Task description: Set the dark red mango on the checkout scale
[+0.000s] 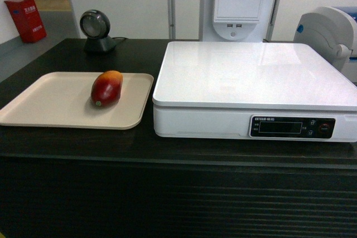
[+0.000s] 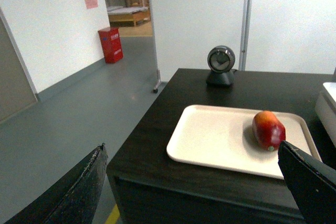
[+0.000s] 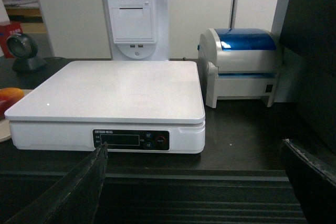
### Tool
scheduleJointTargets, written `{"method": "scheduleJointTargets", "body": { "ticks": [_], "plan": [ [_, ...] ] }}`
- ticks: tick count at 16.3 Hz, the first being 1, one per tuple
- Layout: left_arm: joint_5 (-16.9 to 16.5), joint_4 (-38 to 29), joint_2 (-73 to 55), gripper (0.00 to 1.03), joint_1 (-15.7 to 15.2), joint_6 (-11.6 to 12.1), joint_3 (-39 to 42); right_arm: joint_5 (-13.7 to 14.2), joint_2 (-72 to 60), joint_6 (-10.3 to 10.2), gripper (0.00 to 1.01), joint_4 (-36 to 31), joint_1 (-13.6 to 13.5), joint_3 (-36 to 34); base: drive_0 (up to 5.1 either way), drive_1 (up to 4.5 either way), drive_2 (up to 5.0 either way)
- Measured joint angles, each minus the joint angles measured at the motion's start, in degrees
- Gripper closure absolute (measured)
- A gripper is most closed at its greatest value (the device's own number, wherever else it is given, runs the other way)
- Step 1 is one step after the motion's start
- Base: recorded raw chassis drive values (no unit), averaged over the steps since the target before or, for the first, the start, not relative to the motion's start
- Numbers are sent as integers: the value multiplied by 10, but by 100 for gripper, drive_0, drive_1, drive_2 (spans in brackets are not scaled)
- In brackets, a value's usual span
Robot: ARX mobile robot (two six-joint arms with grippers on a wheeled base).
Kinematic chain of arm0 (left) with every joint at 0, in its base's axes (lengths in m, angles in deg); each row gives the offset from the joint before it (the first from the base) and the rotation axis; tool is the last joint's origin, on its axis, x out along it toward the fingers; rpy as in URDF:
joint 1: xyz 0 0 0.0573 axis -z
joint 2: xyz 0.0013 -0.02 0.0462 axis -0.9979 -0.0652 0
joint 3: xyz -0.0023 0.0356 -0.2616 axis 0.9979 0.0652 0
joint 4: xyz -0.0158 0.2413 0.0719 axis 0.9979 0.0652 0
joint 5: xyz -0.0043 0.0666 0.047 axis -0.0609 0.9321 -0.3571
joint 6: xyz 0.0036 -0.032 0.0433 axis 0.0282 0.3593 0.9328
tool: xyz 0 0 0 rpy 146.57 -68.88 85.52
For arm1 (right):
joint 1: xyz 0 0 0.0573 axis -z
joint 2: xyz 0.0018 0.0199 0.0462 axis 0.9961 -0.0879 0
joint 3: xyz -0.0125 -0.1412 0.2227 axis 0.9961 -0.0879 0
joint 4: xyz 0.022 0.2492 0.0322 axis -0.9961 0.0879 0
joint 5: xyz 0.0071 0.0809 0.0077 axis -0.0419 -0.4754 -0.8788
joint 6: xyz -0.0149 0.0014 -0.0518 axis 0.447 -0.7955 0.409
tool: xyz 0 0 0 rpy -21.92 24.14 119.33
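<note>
You had nothing done yet at this moment — the dark red mango (image 1: pixel 106 88) lay on its side on the beige tray (image 1: pixel 50 107), toward the tray's right half, and the glossy top of the scale (image 1: pixel 254 73) was bare. The tray sat just beside the scale's left edge on the checkout (image 1: pixel 167 154) counter, so the whole job was ahead of you, by my reading: reach, grasp, lift across, set down.

Your left gripper (image 2: pixel 194 182) was spread wide and held nothing; its two dark fingers (image 2: pixel 79 192) framed the lower corners of the left wrist view. The mango sat ahead of it and off toward the right-hand finger, well apart — no contact.

Your right gripper (image 3: pixel 194 182) was likewise wide open and empty, facing the scale's display strip from in front of the counter edge. From there only a sliver of the mango showed at the far left, beyond the scale.
</note>
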Motion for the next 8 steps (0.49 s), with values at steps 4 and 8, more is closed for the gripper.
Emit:
{"method": "scheduleJointTargets", "body": {
  "ticks": [4, 8],
  "plan": [
    [-178, -236, -299, 5, -75, 15, -77, 0, 0, 0, 3, 0, 0, 0, 0, 0, 0],
    [-263, -292, -635, 5, -54, 13, -263, 0, 0, 0, 3, 0, 0, 0, 0, 0, 0]
  ]
}}
